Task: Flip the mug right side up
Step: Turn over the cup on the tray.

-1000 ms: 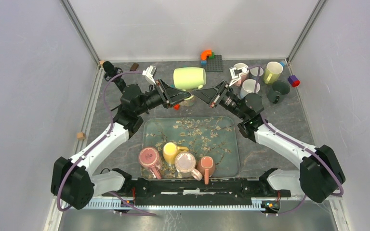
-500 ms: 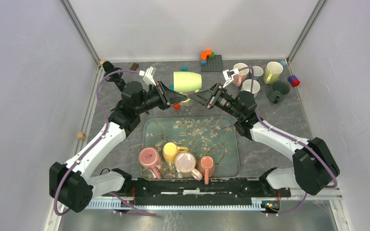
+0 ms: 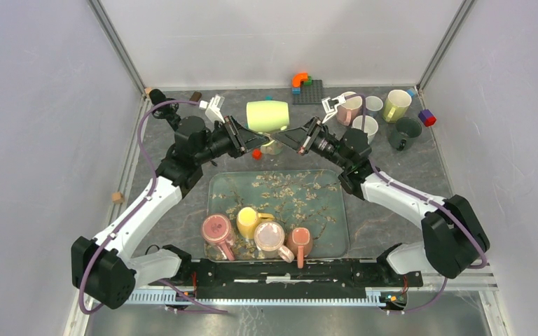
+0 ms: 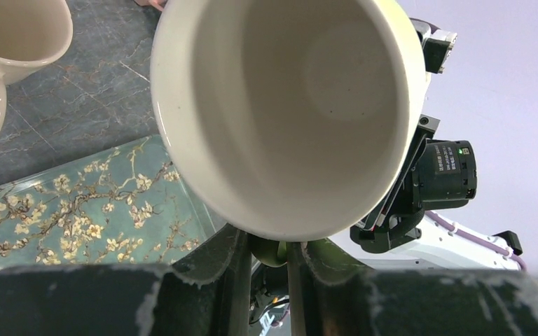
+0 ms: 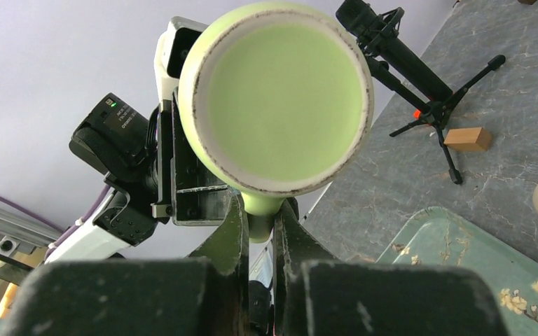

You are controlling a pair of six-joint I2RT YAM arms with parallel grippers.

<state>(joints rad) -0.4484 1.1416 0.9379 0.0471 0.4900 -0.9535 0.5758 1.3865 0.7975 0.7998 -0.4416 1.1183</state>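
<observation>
A light green mug [image 3: 267,115] with a cream inside is held on its side in the air over the back of the table. Its mouth faces my left wrist camera [image 4: 287,105] and its base faces my right wrist camera [image 5: 280,98]. Its handle points down. My left gripper [image 3: 251,138] comes in from the left, and its fingers close on the handle from the mouth side [image 4: 277,245]. My right gripper [image 3: 288,137] comes in from the right and is shut on the same handle from the base side [image 5: 259,217].
A beige mug [image 3: 273,147] and a small red block [image 3: 256,154] sit under the held mug. A floral tray [image 3: 336,210] holds several mugs along its near edge. More mugs [image 3: 397,105] stand at the back right, toy bricks [image 3: 305,84] at the back.
Both arms have stretched further back and come down. The mug has shifted slightly left and away between the two grippers, still on its side.
</observation>
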